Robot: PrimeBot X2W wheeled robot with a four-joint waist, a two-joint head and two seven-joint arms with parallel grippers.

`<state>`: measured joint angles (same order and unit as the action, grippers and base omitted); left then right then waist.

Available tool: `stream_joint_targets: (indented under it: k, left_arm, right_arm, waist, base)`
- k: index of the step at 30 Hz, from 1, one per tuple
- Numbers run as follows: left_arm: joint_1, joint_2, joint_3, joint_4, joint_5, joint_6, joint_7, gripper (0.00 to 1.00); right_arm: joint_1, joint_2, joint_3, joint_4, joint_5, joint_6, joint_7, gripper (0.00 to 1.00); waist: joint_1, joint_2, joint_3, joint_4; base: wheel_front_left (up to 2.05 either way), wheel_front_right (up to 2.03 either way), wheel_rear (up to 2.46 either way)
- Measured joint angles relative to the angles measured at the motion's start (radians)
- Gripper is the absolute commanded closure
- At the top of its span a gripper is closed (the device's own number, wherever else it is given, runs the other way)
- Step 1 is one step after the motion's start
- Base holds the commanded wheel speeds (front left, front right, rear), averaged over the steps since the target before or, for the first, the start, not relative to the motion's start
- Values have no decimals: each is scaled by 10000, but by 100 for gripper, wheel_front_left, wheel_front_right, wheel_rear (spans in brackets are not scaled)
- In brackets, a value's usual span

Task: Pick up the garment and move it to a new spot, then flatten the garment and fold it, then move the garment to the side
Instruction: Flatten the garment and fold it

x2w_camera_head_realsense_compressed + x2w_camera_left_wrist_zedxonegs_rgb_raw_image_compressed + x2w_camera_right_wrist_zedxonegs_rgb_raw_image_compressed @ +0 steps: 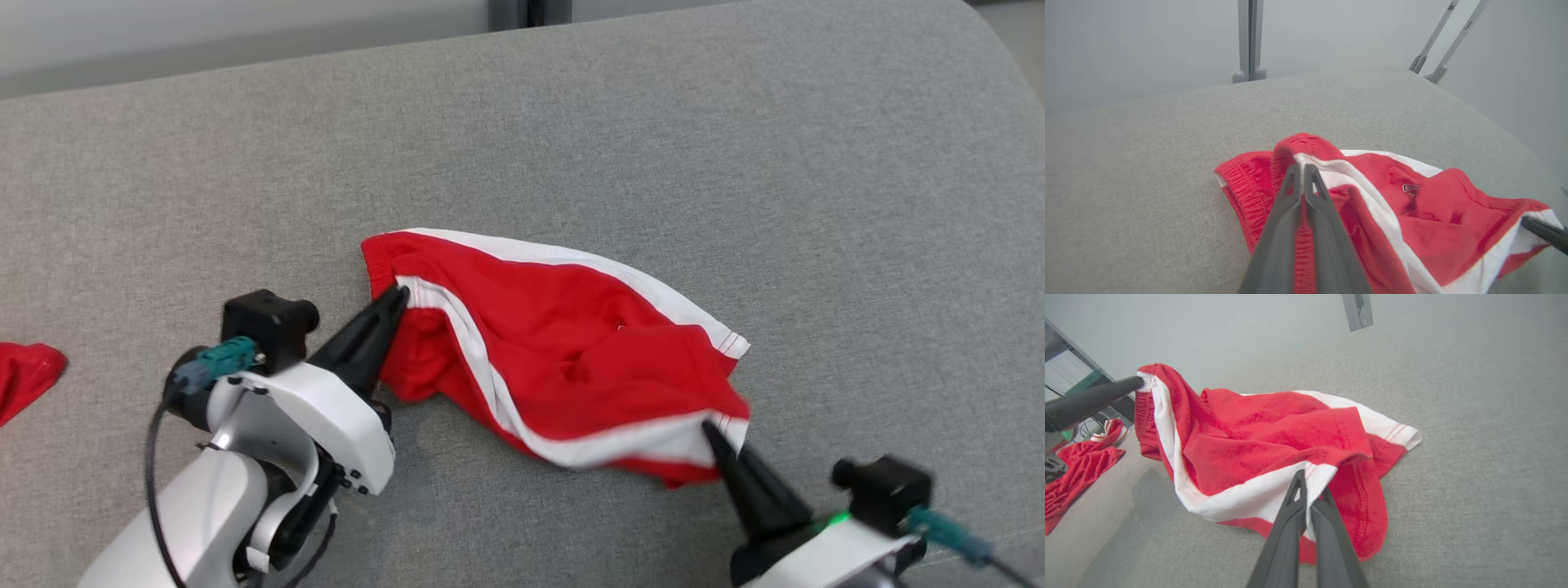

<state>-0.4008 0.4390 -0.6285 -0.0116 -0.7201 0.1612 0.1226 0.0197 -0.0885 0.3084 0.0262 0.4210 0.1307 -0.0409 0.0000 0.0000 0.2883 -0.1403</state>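
This looks like a lab or test room, not a home. The work surface is a broad grey cloth-covered pad (653, 147) with rounded edges, set against plain pale walls (1147, 49). A bare metal post (1250, 41) stands behind it, and slanted metal struts (1458, 41) rise at one corner like rig framing. Loose cables (1090, 424) hang at one side. On the pad lie a red garment (571, 351) and, well apart, another red cloth (24, 376).
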Motion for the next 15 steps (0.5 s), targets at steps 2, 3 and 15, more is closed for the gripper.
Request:
stream_joint_targets:
  k: [2,3,15]
  left_arm:
    - [8,113,199,-290,-15,96,-65,100]
    - [10,159,286,-470,-50,167,-81,100]
    - [-443,378,1411,-2669,-541,374,-324,100]
  right_arm:
    - [-231,-19,-213,-518,746,0,38,100]
    - [-389,-90,-328,-761,978,0,104,100]
    - [-2395,-953,-1258,-2681,3062,0,694,100]
  waist:
    - [0,0,-74,-3]
    - [0,0,-110,-3]
    - [0,0,-609,353]
  base:
    - [0,0,0]
    - [0,0,0]
    - [0,0,0]
